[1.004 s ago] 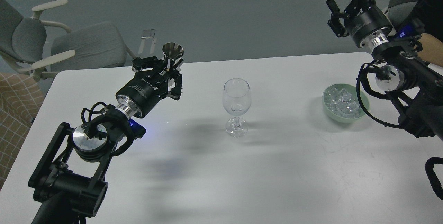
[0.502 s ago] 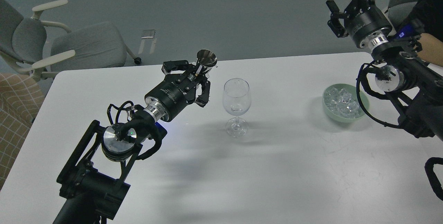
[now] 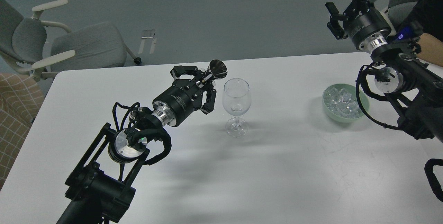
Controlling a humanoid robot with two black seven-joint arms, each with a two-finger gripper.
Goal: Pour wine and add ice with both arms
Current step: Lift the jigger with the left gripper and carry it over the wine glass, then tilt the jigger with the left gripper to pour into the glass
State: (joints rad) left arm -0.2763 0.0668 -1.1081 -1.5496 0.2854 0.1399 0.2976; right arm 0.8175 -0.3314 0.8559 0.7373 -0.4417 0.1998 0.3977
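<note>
Jaws of the left gripper (image 3: 207,80) are closed on a small metal jigger (image 3: 217,69), held at the centre of the frame. Jaws of the right gripper (image 3: 349,4), at the upper right of the frame, are seen spread apart and nothing is held between them.

Head view. Only one view is supplied. The jigger is tilted, with its mouth turned toward the right of the frame and its rim just beside the upper left rim of the wine glass (image 3: 236,104). The glass stands upright on the white bench (image 3: 277,168), at the centre of the frame. No stream of the wine can be made out; whether any liquid lies in the bowl of the glass cannot be told.

The step in hand is judged to be the pour. For a clean pour, the lip of the jigger should be brought over the mouth of the glass before the tilt is increased, and the tilt should be added slowly so that the stream falls inside the rim. Contact with the rim is to be avoided, since the stemmed glass is likely to tip easily.

The ice (image 3: 342,101) lies heaped in a green bowl (image 3: 361,112) at the right of the frame, below the right gripper and well apart from it. It lies well apart from the left gripper also, with the glass between them.
</note>
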